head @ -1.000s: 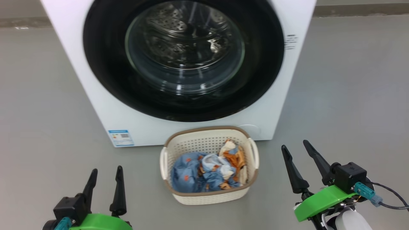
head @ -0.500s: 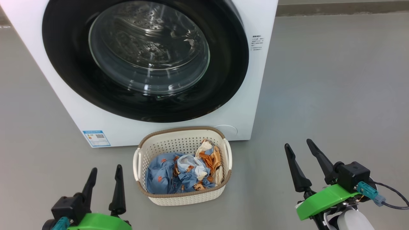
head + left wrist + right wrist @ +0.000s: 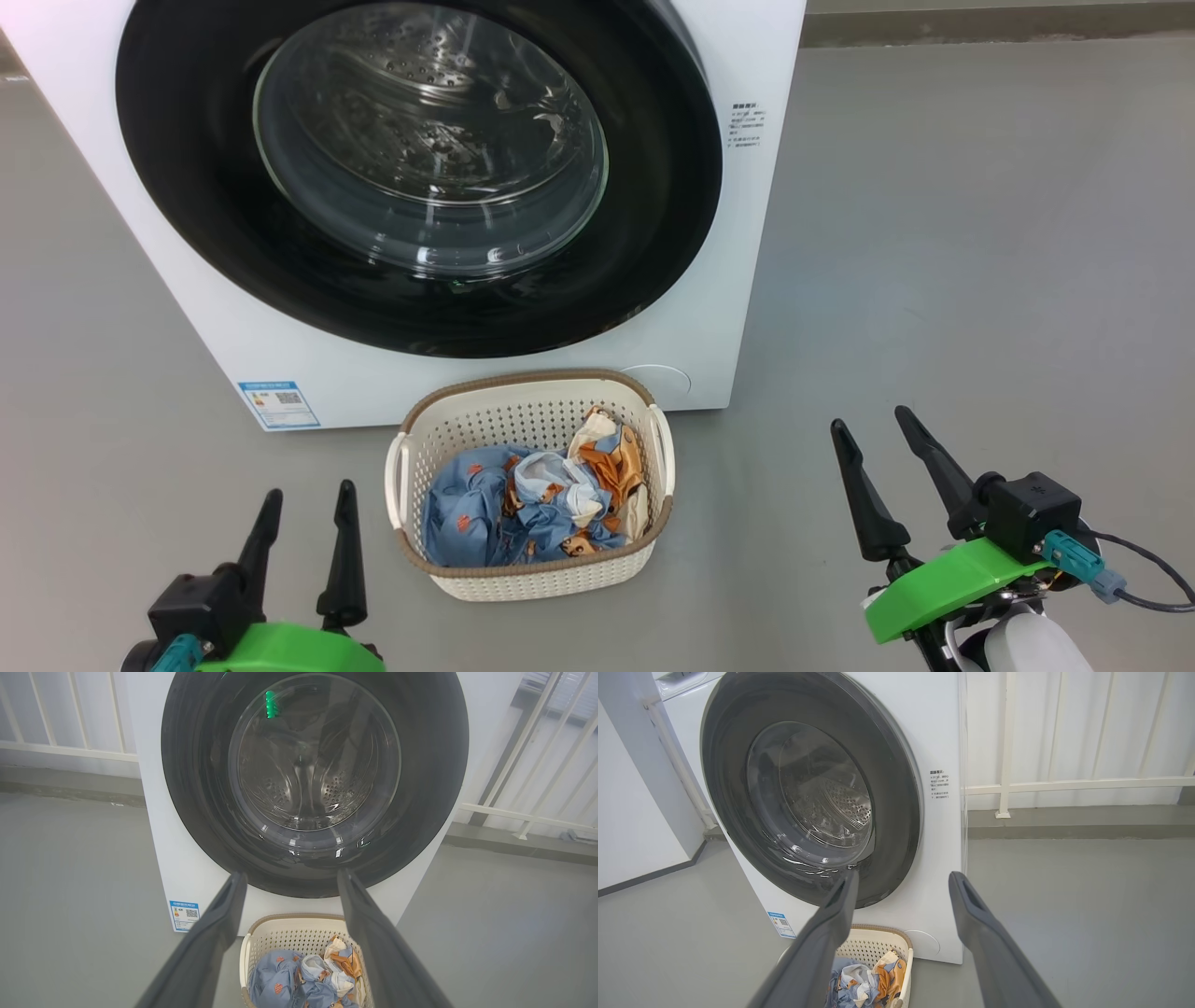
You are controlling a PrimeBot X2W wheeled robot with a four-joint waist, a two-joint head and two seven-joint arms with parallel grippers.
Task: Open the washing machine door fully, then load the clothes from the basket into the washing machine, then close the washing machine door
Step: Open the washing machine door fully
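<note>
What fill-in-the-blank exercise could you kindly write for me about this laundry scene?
1. The washing machine door has not yet been ____.
2. The basket holding the clothes stands on the floor in ____ of the washing machine.
3. The left gripper and the right gripper are both ____ and hold nothing.
4. The clothes are mainly ____ in colour.

Missing words: opened; front; open; blue.

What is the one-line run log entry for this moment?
door shut | clothes in basket | left gripper open, empty | right gripper open, empty | next: open door
</note>
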